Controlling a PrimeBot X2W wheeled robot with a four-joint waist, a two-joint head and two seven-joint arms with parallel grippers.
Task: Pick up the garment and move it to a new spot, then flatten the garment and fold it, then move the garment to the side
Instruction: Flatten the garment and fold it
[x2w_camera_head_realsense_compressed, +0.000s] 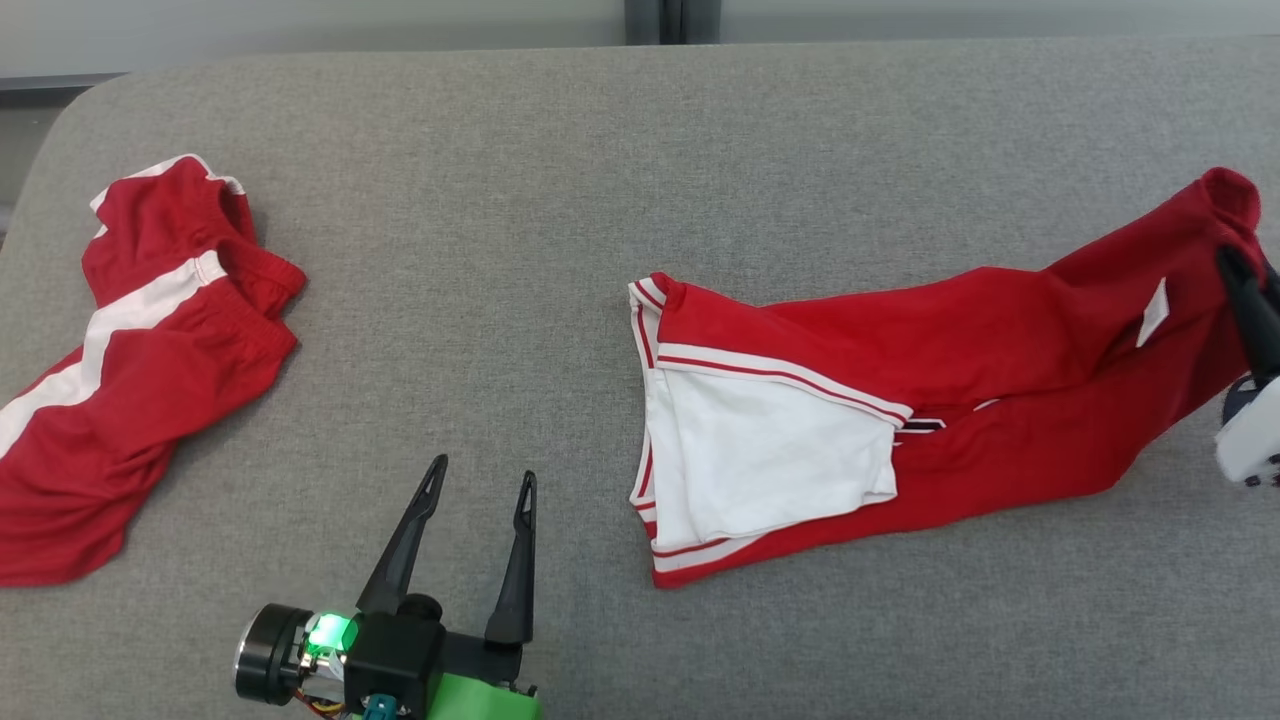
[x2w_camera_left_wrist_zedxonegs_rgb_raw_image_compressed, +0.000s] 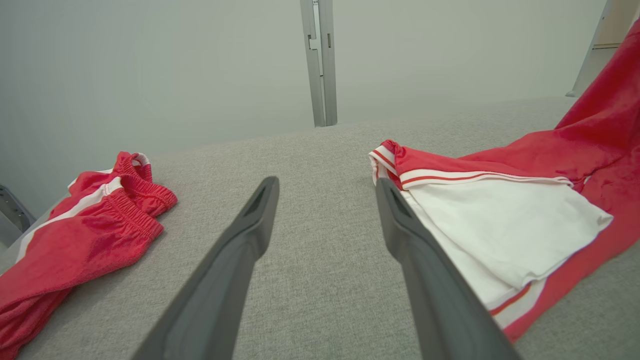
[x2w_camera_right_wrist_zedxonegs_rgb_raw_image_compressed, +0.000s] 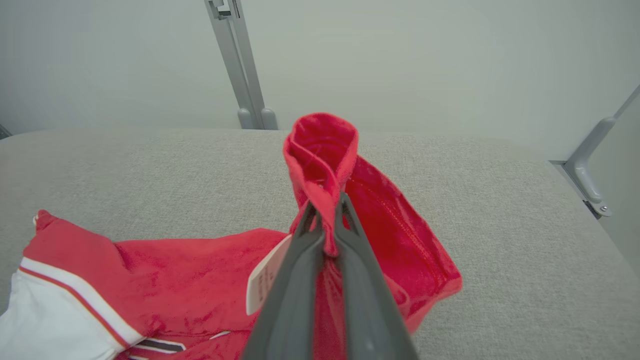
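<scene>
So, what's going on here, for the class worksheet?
The right gripper is shut on one end of the red-and-white garment, holding that end raised off the grey surface while the rest lies on it. The left gripper is open over bare surface, holding nothing. A second red garment lies crumpled at the left.

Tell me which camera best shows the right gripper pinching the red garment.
The right wrist view: the right gripper is shut on a bunched fold of the garment, seen close. The head view has it small at the right edge; the left wrist view shows the raised cloth.
</scene>
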